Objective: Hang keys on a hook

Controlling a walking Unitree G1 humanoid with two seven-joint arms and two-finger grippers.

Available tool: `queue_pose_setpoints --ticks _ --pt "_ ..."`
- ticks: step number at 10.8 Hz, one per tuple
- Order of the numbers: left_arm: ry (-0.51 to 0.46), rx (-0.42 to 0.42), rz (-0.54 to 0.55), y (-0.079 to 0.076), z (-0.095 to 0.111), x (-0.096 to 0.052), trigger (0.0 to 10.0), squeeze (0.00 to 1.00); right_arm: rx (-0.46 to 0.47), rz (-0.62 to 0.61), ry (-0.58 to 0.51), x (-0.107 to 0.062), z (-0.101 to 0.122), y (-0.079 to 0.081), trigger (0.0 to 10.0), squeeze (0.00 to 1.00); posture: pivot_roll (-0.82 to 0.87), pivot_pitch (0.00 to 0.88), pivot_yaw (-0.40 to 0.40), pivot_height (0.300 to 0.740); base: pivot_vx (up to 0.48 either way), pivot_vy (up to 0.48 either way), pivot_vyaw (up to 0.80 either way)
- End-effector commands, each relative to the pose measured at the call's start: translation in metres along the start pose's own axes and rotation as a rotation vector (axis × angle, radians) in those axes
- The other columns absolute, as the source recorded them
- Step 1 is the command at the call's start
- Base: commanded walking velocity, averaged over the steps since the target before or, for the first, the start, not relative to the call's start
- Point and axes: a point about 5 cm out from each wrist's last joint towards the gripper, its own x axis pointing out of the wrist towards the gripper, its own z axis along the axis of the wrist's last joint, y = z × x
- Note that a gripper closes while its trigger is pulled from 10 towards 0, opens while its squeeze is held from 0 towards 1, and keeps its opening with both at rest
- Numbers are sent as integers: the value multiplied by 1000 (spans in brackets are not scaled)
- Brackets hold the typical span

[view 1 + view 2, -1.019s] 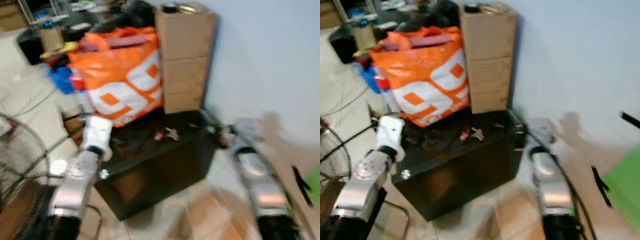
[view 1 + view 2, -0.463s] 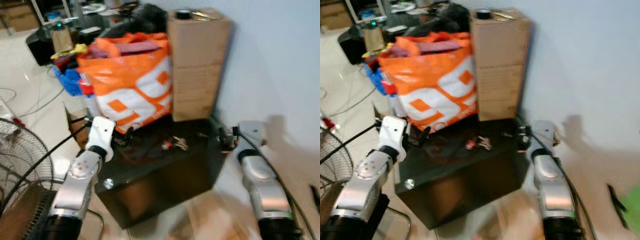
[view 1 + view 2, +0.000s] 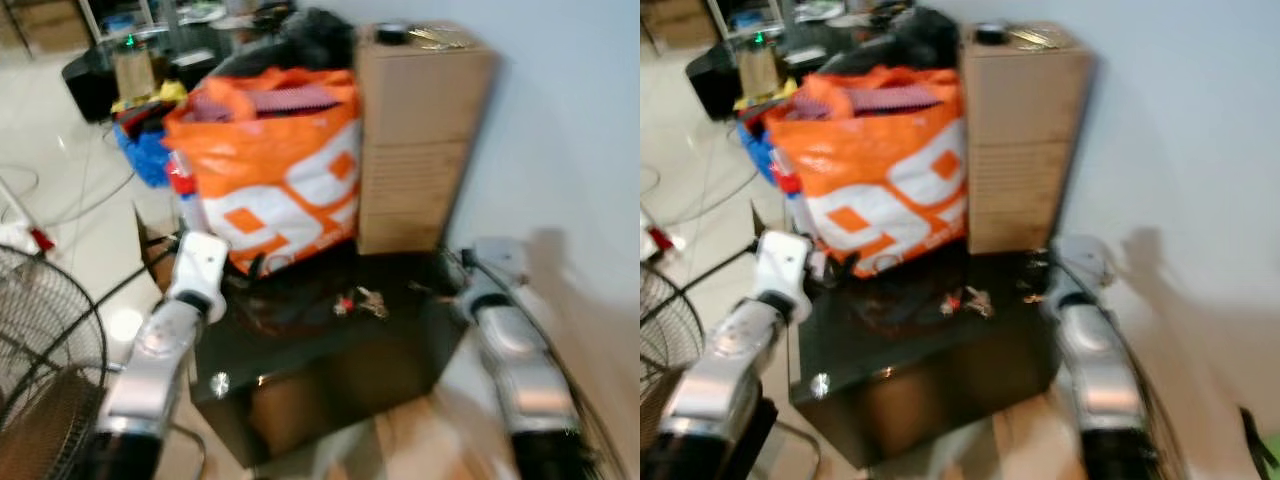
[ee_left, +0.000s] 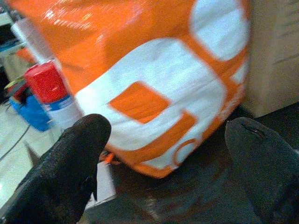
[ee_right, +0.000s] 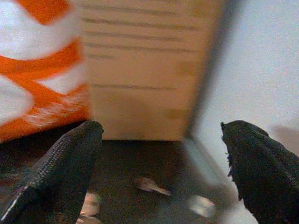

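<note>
A small bunch of keys (image 3: 358,301) with a red tag lies on top of a low black cabinet (image 3: 330,360), near its middle. My left gripper (image 4: 170,149) hovers open at the cabinet's left edge, facing the orange and white bag (image 3: 270,165). At the cabinet's right edge my right gripper (image 5: 163,154) is open too, pointing at the foot of the tall cardboard box (image 3: 420,130). Both grippers hold nothing. The keys (image 3: 965,299) lie between the two arms.
The bag and the cardboard box stand at the back of the cabinet against a pale wall (image 3: 560,120). A floor fan (image 3: 40,340) stands at the lower left. Clutter and cables lie on the tiled floor (image 3: 60,170) at the left. A red-capped can (image 4: 46,86) sits beside the bag.
The camera has shifted, so the whole scene sits a little further right in frame and nearer. Both arms keep their places at the cabinet's two sides.
</note>
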Motion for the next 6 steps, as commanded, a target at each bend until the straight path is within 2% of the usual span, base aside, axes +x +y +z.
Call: queue_pose_setpoints --ticks 1,6 --pt "-17 5 0 -2 5 2 10000 98 -9 -24 1 0 -1 -9 10000 0 -68 0 40 740 304 0 0" --pt "-21 6 -5 -4 7 5 10000 98 5 -41 3 -1 -2 -12 10000 0 -85 0 60 740 311 0 0"
